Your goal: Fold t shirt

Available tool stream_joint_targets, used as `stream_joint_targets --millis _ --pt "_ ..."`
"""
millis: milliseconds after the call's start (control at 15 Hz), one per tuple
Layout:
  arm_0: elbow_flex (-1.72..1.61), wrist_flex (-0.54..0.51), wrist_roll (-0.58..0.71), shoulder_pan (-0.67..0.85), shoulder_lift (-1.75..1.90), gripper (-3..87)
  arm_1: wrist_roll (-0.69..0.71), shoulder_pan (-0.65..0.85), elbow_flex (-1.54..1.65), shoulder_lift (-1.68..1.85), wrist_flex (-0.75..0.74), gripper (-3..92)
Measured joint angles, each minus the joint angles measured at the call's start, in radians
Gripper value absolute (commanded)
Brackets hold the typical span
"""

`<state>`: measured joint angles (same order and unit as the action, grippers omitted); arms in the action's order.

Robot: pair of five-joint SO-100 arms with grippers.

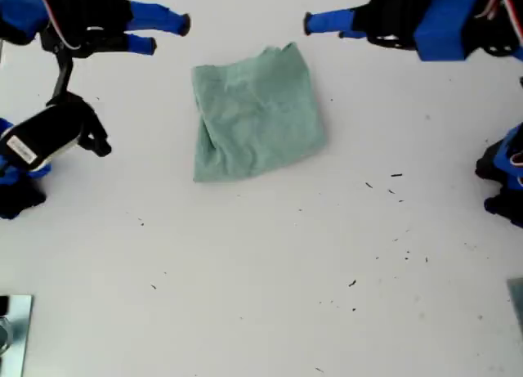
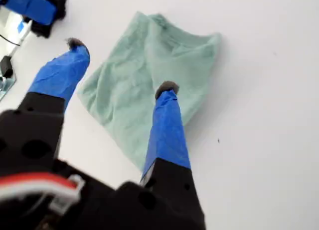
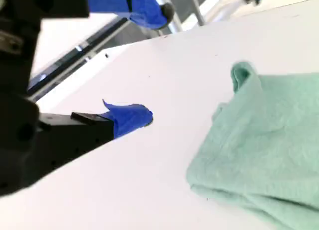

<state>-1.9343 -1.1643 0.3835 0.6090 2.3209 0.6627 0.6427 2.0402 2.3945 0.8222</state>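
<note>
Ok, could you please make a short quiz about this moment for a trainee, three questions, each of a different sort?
1. True or false: my first tool is shut on the t shirt.
2. Choose one. The t shirt is: A) spread out flat with both sleeves showing; B) folded into a compact, roughly square bundle; C) hanging from a tool.
3. Fill the gap: my second tool is open and holds ____.

Key
1. False: it is open and grips nothing.
2. B.
3. Nothing; the t shirt lies apart from it.
</note>
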Motion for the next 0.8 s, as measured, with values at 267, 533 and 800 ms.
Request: stream_joint_targets --millis 267,533,800 --pt "-0.578 0.123 -0.094 -0.017 0.603 15.6 -0.064 -0.074 0.566 0.690 0.091 24.2" --pt "-1.098 0.112 -0.328 -0.241 1.233 14.3 -0.210 -0.184 0.882 1.095 0.390 19.1" --pt "-1.281 0.110 -0.337 -0.494 1.273 16.1 -0.364 -0.166 1.019 1.097 0.499 15.7"
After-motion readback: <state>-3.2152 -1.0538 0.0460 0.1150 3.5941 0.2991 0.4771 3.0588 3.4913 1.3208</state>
